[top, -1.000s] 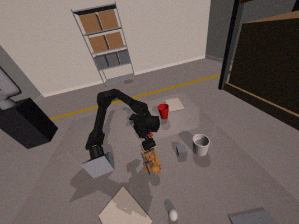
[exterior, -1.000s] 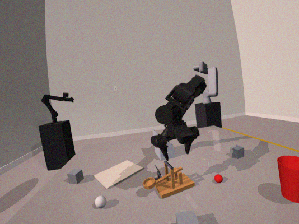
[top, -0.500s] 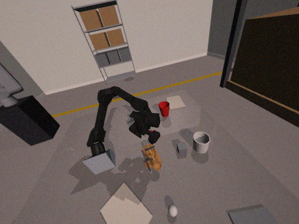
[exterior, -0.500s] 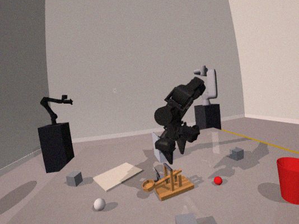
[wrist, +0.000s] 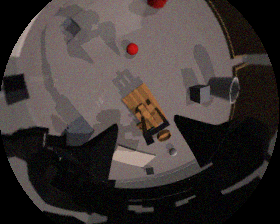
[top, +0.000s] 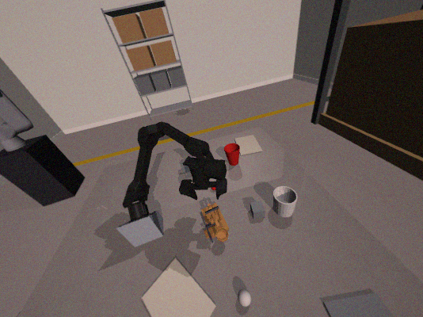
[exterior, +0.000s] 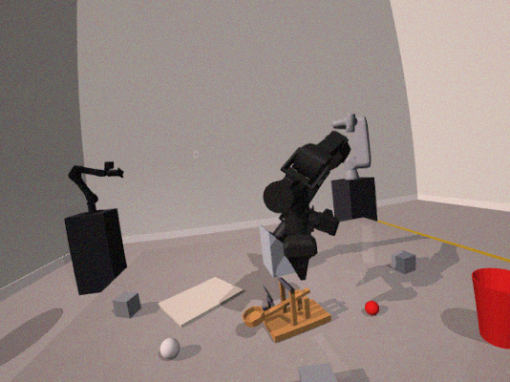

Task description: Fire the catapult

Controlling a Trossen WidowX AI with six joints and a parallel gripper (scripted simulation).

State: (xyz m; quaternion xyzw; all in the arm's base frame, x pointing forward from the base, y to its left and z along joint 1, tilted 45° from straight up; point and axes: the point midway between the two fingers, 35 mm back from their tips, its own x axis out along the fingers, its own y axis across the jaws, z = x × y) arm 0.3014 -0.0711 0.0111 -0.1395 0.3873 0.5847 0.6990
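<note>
Two views show the white mug; exterior seemingly none | jaws spread

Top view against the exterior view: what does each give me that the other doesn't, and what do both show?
Only the top view shows the white mug and the shelf rack.

Only the exterior view shows the small black arm on its own pedestal and the wall outlet.

Both show the catapult, red cup, white ball and red ball, the last mostly hidden in the top view.
</note>
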